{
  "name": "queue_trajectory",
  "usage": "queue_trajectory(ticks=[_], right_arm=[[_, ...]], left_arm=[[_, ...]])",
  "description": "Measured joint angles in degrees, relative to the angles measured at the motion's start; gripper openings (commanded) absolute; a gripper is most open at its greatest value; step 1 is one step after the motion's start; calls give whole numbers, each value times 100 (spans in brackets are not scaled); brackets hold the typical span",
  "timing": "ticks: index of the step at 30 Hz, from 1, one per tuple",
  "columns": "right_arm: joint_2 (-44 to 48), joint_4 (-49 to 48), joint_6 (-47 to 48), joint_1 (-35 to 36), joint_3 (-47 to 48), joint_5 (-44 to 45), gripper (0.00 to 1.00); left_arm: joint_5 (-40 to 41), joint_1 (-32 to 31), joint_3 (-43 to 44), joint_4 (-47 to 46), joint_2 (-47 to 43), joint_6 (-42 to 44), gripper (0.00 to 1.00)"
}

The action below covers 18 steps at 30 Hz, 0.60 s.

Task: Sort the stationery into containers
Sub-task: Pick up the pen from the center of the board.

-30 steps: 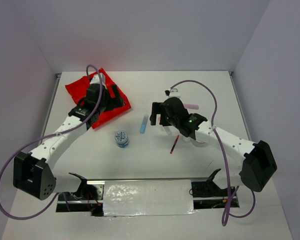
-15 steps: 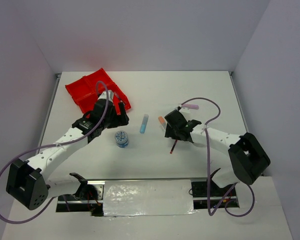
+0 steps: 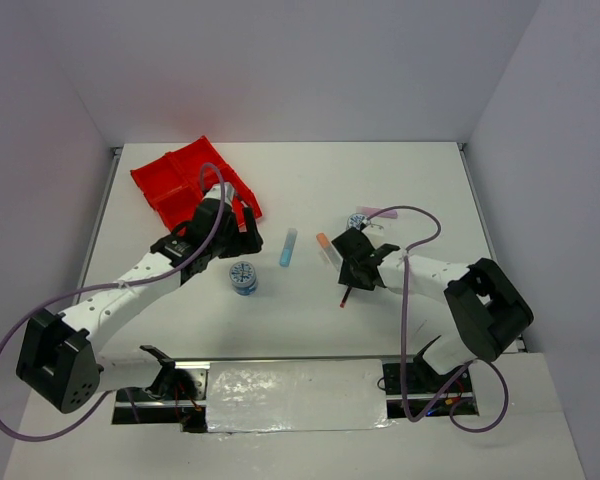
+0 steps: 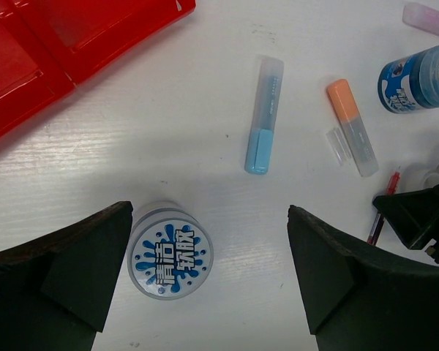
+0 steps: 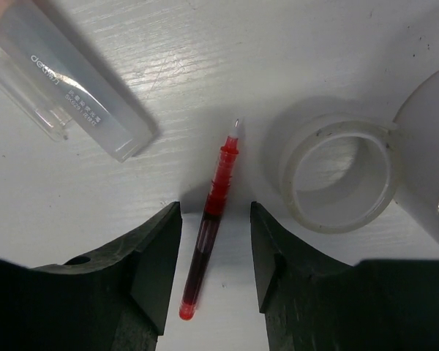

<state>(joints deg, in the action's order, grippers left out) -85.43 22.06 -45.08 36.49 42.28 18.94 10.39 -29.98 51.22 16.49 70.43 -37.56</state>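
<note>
Stationery is lying scattered over the white table, and I'm working above it with both arms. My right gripper is hanging low over the red pen, its fingers standing apart, one on each side of the barrel. A sliver of table is showing on both sides, so I'm straddling the pen, not pinching it. The pen is lying flat, with its fine tip pointing away from my wrist. The clear tape ring is sitting just beside that tip without touching it. The orange-tipped stick is lying at a slant on the other side, near the pen but apart from it.

My left gripper is hovering with its jaws spread wide and gripping nothing. One blue-white tub is standing upright well below the raised fingers, clear of them. Beyond it the light-blue stick is lying alone on the table. The second tub is sitting further across, near my right arm, and the pink stick is lying just past it.

The red tray is resting at the far left of the table, its near corner partly hidden behind my left arm. All these pieces are lying on the table outside it.
</note>
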Motion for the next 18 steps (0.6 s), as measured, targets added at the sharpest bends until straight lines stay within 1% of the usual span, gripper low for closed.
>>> queue_trajectory(ticks=[3, 7, 9, 11, 13, 16, 17, 18], right_arm=[[0, 31, -79, 105, 0, 118, 49], [-59, 140, -254, 538, 11, 420, 48], [-92, 149, -310, 638, 15, 533, 44], [-101, 155, -367, 651, 13, 586, 43], [-105, 157, -400, 651, 13, 610, 39], [-142, 157, -420, 649, 13, 669, 30], [-155, 144, -420, 647, 13, 678, 21], [-170, 118, -413, 638, 17, 678, 15]], left_arm=[[-9, -20, 0, -22, 11, 0, 99], [-22, -26, 0, -31, 15, 0, 99], [-24, -28, 0, -48, 31, 0, 99], [-26, -33, 0, -72, 42, 0, 99], [-31, -37, 0, -96, 57, -2, 99], [-37, -46, 0, -116, 68, 0, 99], [-48, -50, 0, -118, 70, 0, 99], [-66, -50, 0, -129, 72, 0, 99]])
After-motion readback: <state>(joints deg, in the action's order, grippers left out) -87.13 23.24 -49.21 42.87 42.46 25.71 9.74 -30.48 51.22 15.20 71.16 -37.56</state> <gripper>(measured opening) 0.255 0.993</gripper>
